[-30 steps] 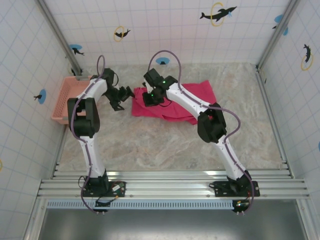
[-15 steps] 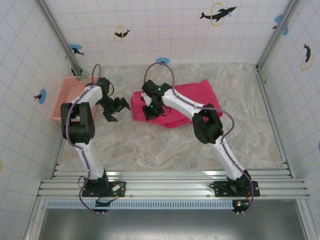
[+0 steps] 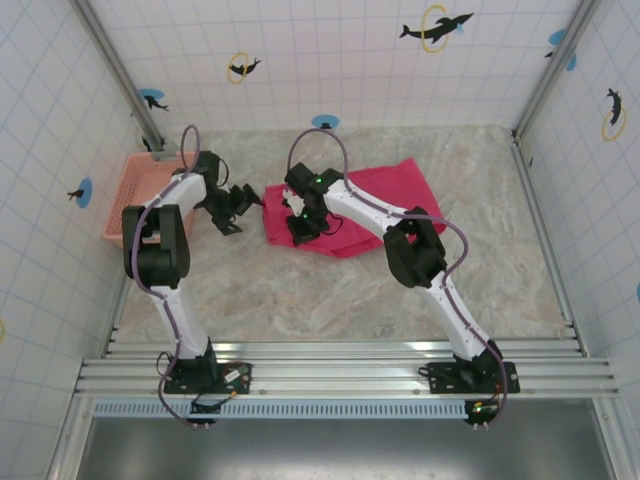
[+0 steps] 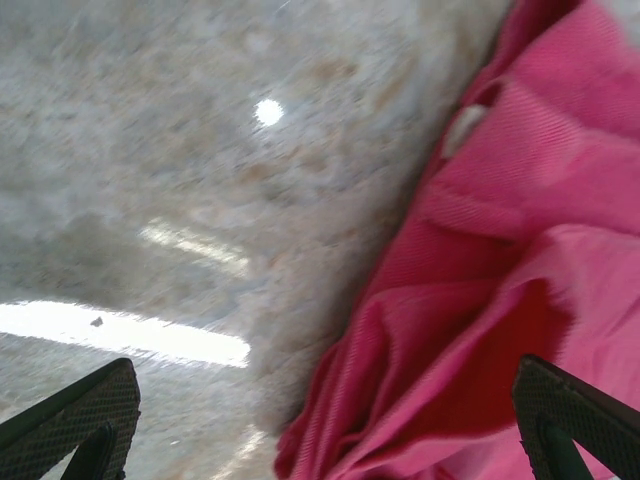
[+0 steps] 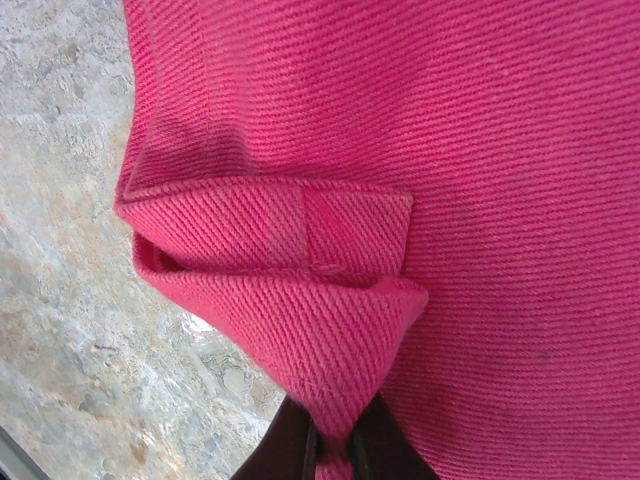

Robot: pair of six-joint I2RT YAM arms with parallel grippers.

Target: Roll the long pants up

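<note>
We see the long pants (image 3: 385,195) lying bunched up on the far middle of the table (image 3: 300,290).
Their long way runs across the table, from the left end nearer us up to the right end farther back, a little slanted. At the left end, the right gripper (image 5: 335,445) has its jaws pinched tight on a thick fold of the pink cloth. The left gripper (image 4: 320,430) hangs just beside that same left edge, over the bare table. Its jaws are spread wide and we see nothing in them. The pale pink basket (image 3: 135,195) sits at the left wall, apart from the pants.
</note>
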